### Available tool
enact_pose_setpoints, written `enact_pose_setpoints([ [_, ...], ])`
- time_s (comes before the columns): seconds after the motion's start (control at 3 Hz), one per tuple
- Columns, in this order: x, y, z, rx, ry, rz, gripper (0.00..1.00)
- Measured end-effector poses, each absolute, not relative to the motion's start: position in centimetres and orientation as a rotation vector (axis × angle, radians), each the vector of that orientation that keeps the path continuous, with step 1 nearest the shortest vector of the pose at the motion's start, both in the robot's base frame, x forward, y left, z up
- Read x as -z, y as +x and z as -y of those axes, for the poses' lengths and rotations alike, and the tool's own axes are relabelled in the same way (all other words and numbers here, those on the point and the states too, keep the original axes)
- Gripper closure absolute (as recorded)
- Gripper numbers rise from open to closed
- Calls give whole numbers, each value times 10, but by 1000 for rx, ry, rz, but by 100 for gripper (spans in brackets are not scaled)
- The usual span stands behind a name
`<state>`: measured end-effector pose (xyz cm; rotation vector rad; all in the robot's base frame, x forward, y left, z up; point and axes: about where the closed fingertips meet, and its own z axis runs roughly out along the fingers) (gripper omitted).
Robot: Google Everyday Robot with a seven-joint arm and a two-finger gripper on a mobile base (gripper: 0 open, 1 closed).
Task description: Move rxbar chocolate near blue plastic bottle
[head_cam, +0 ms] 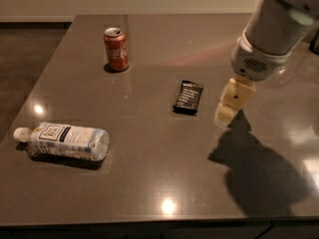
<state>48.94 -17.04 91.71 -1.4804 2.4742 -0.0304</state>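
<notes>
- The gripper points down over the dark grey table, at the end of a white-and-grey arm reaching in from the picture's upper right. It is spread wide open, and nothing is seen in its grasp.
- Just beside the gripper, toward the picture's left, the rxbar chocolate lies flat on the table in its black wrapper, white text facing up, apart from the gripper.
- The arm's shadow spreads over the table on the near side of the gripper.
- Farther off, beyond the bar toward the far-left part of the table, a red soda can stands upright.
- Farthest from the gripper, well apart from the bar, the blue plastic bottle lies on its side near the table's left edge, its white cap pointing away from the gripper.
</notes>
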Motion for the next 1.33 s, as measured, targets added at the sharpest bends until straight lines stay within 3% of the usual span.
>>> enact_pose_setpoints([
  [1.33, -853, 562, 81, -160, -947, -2775, 0],
])
